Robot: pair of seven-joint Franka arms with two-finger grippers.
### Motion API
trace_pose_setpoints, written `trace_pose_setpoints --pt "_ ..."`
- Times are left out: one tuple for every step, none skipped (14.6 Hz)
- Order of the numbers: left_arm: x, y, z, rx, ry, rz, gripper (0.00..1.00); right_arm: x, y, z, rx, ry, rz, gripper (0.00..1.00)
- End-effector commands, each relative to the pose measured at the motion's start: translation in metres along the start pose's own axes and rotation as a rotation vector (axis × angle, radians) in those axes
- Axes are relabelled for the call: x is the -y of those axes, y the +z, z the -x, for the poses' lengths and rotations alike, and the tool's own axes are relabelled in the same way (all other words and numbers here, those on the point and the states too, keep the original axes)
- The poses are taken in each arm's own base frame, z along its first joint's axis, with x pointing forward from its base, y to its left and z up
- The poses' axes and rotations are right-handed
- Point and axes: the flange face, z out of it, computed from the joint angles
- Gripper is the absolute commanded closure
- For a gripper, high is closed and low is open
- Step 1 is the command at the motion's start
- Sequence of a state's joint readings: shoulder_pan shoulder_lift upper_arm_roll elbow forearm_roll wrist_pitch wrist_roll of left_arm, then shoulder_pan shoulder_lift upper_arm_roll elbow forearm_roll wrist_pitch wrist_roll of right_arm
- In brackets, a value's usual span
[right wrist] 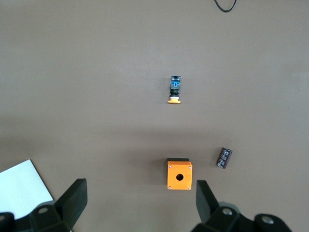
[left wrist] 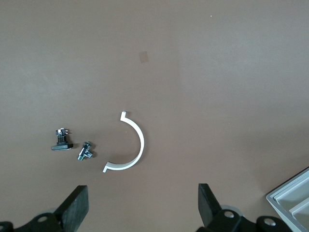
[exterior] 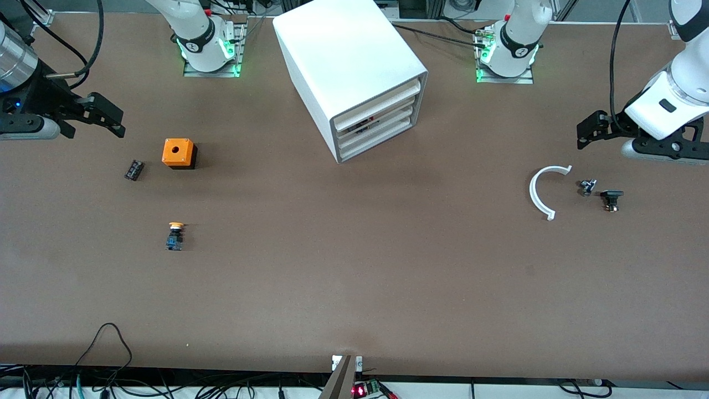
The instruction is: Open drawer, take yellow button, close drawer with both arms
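Note:
The white cabinet point(exterior: 354, 66) stands at the middle of the table between the two bases, and its stacked drawers point(exterior: 382, 123) are all pushed in. The button point(exterior: 175, 235), with an orange cap and a blue base, lies on the bare table toward the right arm's end, nearer to the front camera than the orange cube point(exterior: 178, 152). The right wrist view shows the button point(right wrist: 175, 92) too. My right gripper point(exterior: 105, 116) hangs open and empty over the table's right-arm end; in its wrist view the right gripper point(right wrist: 140, 200) has wide jaws. My left gripper point(exterior: 590, 130) point(left wrist: 143, 203) hangs open and empty over the left-arm end.
A small black block point(exterior: 134, 169) lies beside the orange cube. Toward the left arm's end lie a white curved strip point(exterior: 543, 191) and two small dark parts point(exterior: 587, 187), point(exterior: 611, 199). Cables run along the table edge nearest the front camera.

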State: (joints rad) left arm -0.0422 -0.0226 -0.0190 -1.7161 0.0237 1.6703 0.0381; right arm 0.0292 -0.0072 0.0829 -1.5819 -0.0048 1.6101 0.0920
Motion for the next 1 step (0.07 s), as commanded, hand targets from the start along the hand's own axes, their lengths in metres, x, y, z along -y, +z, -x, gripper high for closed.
trace_pose_setpoints --pt "-0.0036 -0.0043 -0.0035 0.002 -0.011 0.022 0.00 0.0023 -0.0040 -0.0016 0.008 -0.015 -0.008 0.00"
